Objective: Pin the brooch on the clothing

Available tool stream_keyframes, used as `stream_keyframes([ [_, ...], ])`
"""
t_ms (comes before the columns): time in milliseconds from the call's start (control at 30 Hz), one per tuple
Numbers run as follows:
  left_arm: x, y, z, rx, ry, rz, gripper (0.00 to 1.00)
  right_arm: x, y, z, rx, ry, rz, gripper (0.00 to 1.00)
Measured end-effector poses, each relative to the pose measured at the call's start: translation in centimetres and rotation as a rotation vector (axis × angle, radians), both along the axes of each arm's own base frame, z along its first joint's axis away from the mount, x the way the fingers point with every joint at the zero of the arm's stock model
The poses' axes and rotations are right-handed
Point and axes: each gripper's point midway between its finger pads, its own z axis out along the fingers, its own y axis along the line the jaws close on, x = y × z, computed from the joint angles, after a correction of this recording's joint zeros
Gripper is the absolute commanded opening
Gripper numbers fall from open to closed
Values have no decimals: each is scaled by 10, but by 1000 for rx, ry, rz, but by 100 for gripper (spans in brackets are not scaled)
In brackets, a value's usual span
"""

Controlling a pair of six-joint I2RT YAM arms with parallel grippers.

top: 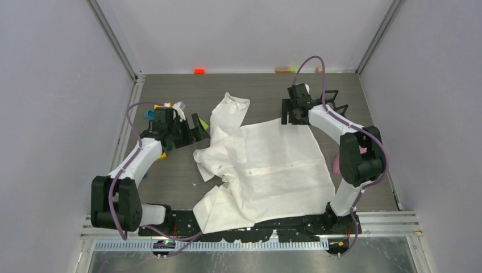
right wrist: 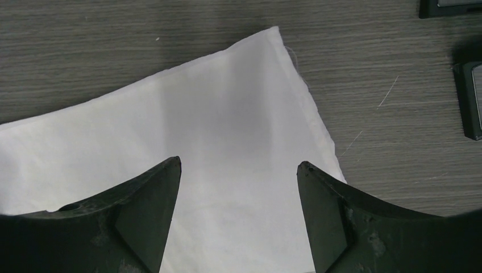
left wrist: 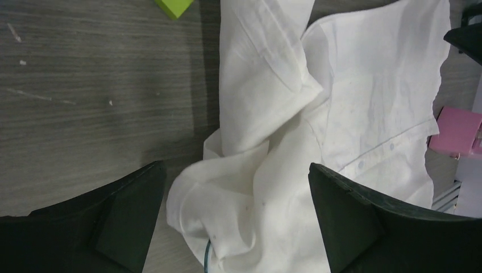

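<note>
The clothing is a white button-up shirt spread over the middle of the table, with its left side bunched into folds and a piece reaching toward the back. My left gripper stands open at the crumpled left edge. In the left wrist view its fingers straddle the folded fabric without touching it, the gripper holding nothing. My right gripper is open over the shirt's far right corner, empty too. I cannot make out the brooch in any view.
Small blue and yellow items lie behind the left arm. A green piece lies near the shirt. A pink block sits right of the shirt. A red block lies by the back wall. Black parts lie beyond the shirt corner.
</note>
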Motion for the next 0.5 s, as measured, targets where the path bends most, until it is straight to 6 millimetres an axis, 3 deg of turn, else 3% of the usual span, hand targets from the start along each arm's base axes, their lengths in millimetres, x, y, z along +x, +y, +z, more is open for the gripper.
stream_keyframes([
  [300,50,-15,-42,-27,8,9,100,35,-38,-20,58,44,-86,80],
  [500,73,-30,-47,-2,-18,-24,100,45,-49,-45,122,105,-102,79],
])
